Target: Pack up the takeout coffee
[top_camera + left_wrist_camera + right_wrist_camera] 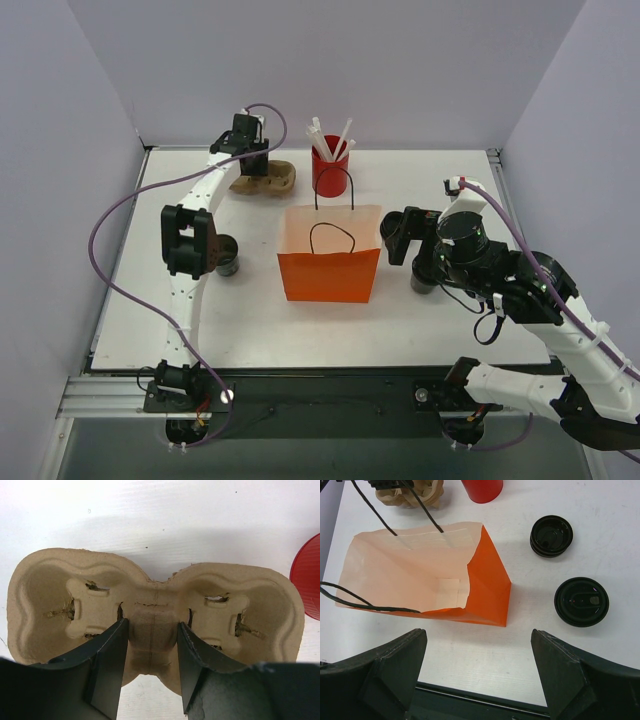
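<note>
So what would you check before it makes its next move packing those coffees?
1. Is the orange bag upright with its mouth open: ok.
2. Lids on the nearer cup and the farther cup: ok.
3. Pockets of the cardboard carrier empty: ok.
4. Does the left claw straddle the carrier's middle ridge: ok. Firm grip: cannot tell.
5. Is the right claw open and holding nothing: ok.
</note>
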